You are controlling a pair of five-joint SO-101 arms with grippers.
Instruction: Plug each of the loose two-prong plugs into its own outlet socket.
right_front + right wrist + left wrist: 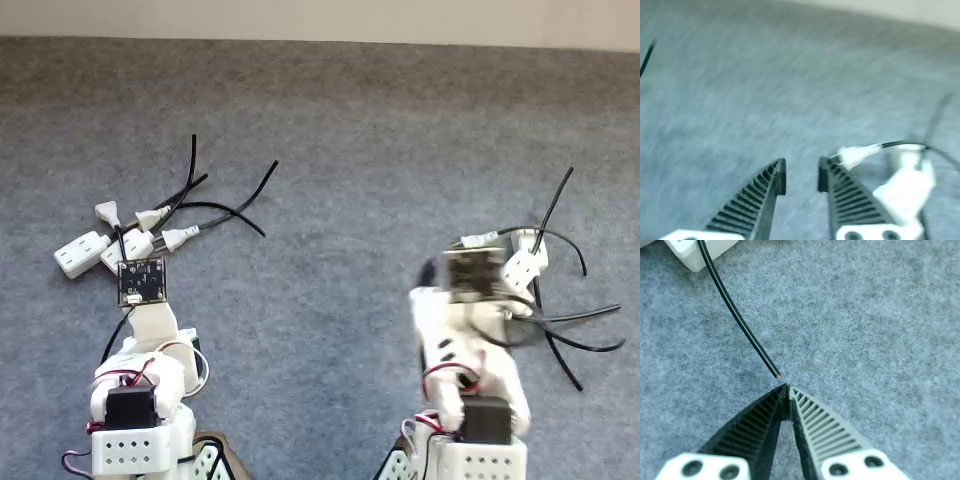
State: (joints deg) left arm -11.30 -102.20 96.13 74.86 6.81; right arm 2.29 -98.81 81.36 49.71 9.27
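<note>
in the high view the left arm's camera board hides the end of the black cord running under it, and the right arm's camera board covers where the tangled cords beside it lead. the left arm base and right arm base are cut by the lower edge. in the left wrist view the left outlet block is clipped by the edge, its sockets unseen. in the right wrist view the plug and right outlet block are blurred, with prongs and slots unreadable.

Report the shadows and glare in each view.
High view: diffuse light, no hard shadows or glare on the carpet. Left wrist view: the black cable casts barely any shadow. Right wrist view: the pale strip beyond the carpet is brightest, the white plug bright too.
</note>
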